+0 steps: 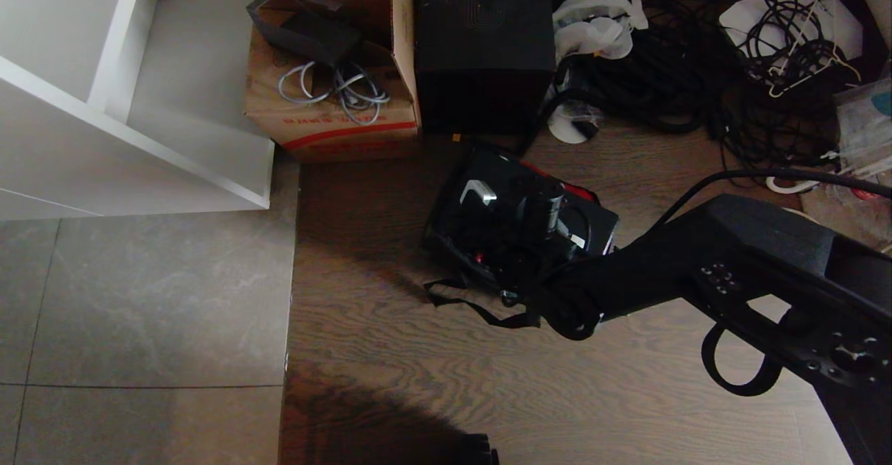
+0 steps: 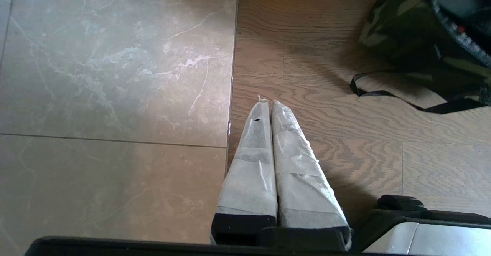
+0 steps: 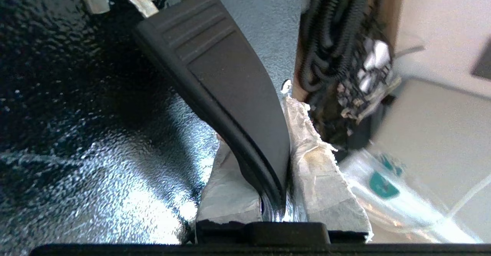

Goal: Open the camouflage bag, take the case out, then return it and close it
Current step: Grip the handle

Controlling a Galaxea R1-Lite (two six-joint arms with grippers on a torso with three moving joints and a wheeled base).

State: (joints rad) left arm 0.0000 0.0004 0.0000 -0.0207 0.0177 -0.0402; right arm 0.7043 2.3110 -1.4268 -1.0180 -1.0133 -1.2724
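On the far left a white shelf unit (image 1: 132,95) stood over grey floor tiles (image 1: 139,311), with the wooden floor (image 1: 390,381) beginning just to its right. The left gripper (image 2: 268,103) hung high over the seam between tile and wood, well apart from the bag, its tape-wrapped fingers (image 2: 251,164) pressed together with nothing between them. Behind, at the top of the head view, a brown cardboard box (image 1: 334,113) holding grey cables sat just beside a taller plain black box (image 1: 484,47). In front of that black box, on the wooden floor, lay the camouflage bag (image 1: 453,242), its black strap (image 1: 467,305) trailing loose across the boards toward the robot; its green-and-black fabric showed at the edge of the left wrist view (image 2: 399,25). The case (image 1: 502,207) rested in or on the bag, its glossy black face catching the light; how deep it sat could not be told. The right arm (image 1: 697,270) reached in from the right, its wrist over the bag's near right edge. In the right wrist view the right gripper (image 3: 282,91) had its taped fingers (image 3: 322,167) pinched on the case's black handle (image 3: 230,91), the textured black surface (image 3: 76,133) of the case filling the space beside it. Farther right, a tangle of black cables (image 1: 697,67) and white items lay against the wall.
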